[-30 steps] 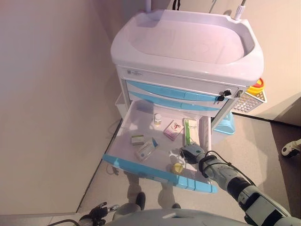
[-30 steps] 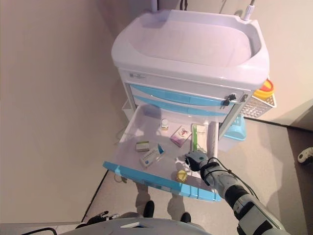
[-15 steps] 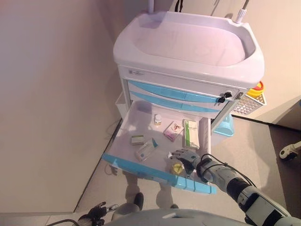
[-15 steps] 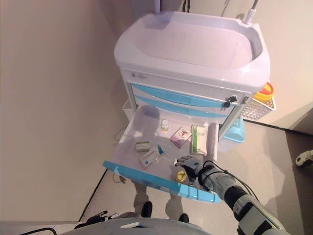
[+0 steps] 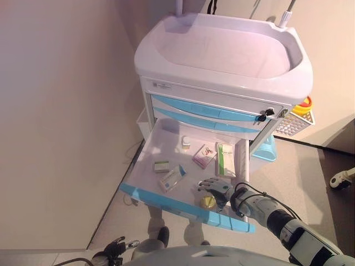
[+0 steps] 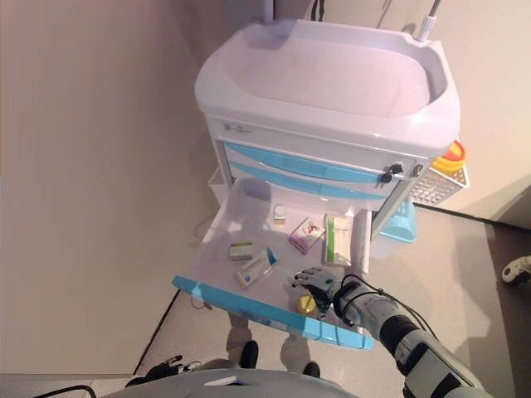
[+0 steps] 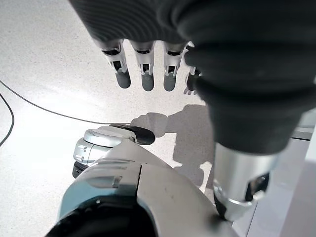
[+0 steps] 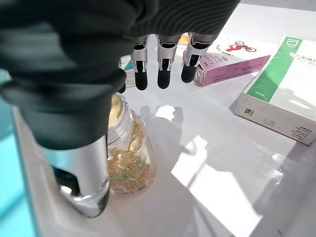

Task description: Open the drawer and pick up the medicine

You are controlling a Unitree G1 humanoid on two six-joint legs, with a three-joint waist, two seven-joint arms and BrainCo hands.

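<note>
The cart's bottom drawer point(image 5: 166, 197) stands pulled out, white inside with a blue front. In it lie a clear jar of yellow capsules point(image 5: 208, 201), a pink box point(image 5: 204, 155), a green-and-white box point(image 5: 224, 159), a blue-and-white box point(image 5: 172, 178), a small green box point(image 5: 162, 165) and a small white bottle point(image 5: 186, 142). My right hand point(image 5: 217, 189) is open just over the jar, fingers straight. In the right wrist view the jar point(image 8: 126, 153) stands between the thumb and the fingers point(image 8: 160, 64), not gripped. My left hand point(image 7: 197, 44) hangs open over the floor.
The white cart point(image 5: 222, 55) has a basin-shaped top and two shut blue drawers point(image 5: 211, 113) above the open one, with a key in its lock point(image 5: 265, 113). A white side basket with a yellow container point(image 5: 302, 108) hangs on its right. A wall stands close on the left.
My right hand has moved from the drawer's right side toward its front, onto the jar, and its fingers have spread open. The left hand has not moved.
</note>
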